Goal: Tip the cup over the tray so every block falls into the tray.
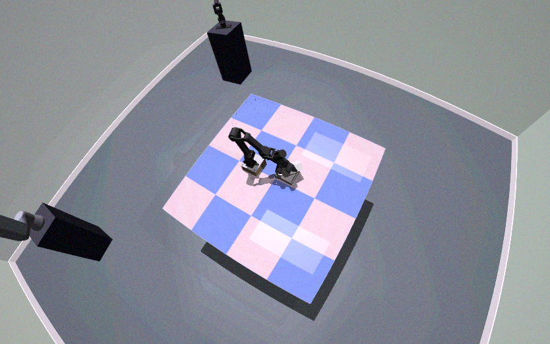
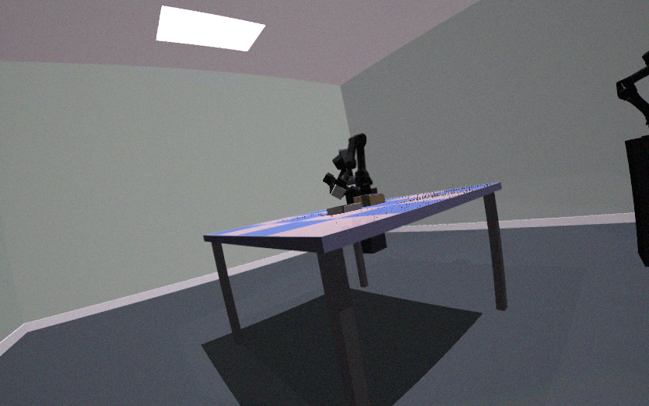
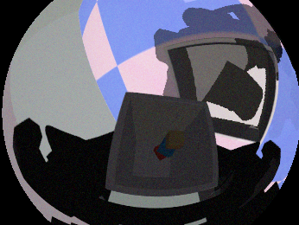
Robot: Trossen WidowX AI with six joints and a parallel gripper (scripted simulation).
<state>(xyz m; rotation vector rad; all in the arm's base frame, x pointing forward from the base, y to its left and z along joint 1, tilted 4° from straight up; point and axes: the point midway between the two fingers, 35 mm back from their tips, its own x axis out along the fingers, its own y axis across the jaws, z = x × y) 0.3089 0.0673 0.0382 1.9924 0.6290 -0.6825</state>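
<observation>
inside the cup (image 2: 338, 191) (image 3: 130, 173): blocks (image 3: 169, 144)

From the top you can't see into the cup (image 3: 143, 162), and the arm (image 1: 264, 151) covers part of the tray (image 1: 293, 177); in your wrist view the cup's rim hides the tray's near corner. Your exterior view leaves the tray's inside (image 2: 343, 208) out of sight, and its right edge cuts off another arm (image 2: 631, 90).
</observation>
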